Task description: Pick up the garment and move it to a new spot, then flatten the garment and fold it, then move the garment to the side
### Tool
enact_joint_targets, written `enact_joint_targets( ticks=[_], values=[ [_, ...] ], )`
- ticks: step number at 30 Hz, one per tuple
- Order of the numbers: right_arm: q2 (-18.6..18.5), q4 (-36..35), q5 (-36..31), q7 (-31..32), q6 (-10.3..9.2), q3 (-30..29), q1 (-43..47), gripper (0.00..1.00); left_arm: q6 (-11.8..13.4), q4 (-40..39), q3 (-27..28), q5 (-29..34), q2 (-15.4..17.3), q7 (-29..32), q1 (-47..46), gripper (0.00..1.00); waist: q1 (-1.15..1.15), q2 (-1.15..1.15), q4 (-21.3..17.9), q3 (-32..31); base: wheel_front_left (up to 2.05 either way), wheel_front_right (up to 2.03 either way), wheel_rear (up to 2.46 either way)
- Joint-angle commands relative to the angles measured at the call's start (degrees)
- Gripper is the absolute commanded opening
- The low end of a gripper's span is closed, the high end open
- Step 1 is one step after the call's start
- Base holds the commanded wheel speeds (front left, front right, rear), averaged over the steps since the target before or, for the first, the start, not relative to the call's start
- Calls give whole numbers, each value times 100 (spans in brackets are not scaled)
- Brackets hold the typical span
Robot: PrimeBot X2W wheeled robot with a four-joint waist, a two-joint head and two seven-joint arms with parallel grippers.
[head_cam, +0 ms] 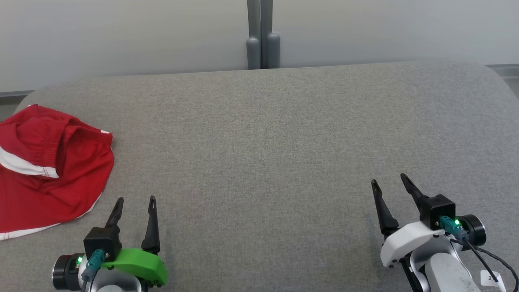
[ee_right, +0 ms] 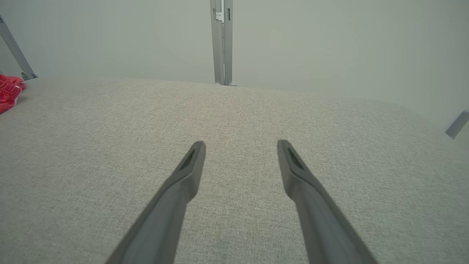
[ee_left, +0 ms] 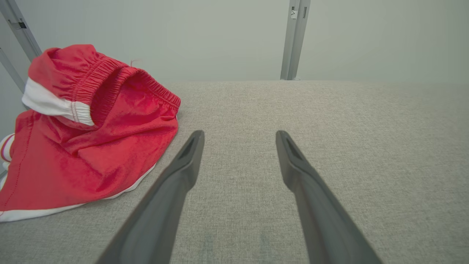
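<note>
The garment (head_cam: 48,170) is a pair of red shorts with white trim and an elastic waistband, lying crumpled at the far left of the grey fabric surface (head_cam: 263,142). In the left wrist view the garment (ee_left: 91,135) lies just left of my fingers, apart from them. My left gripper (head_cam: 136,199) is open at the lower left, a short way right of the shorts' hem, with nothing between its fingers. Far from the shorts, my right gripper (head_cam: 389,181) is open at the lower right, holding nothing. A red edge of the garment (ee_right: 9,93) shows at the right wrist view's far left.
A grey post (head_cam: 262,36) stands behind the surface's far edge against a pale wall. The surface's rounded corners show at the back left and back right. A slanted metal strut (ee_right: 14,51) rises near the shorts.
</note>
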Motion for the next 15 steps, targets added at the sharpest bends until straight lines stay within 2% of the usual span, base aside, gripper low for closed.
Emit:
enact_joint_targets(
  ticks=[1, 15],
  values=[
    [3, 18, -46, -20, 0, -20, -64, 100, 30, -22, 12, 41, 39, -22, -108, 100, 0, 0, 1, -1, 0, 0, 0],
    [19, -24, 65, -19, 0, -3, 18, 100, 86, 89, -8, 103, 38, -14, -43, 100, 0, 0, 46, -13, 0, 0, 0]
  ],
)
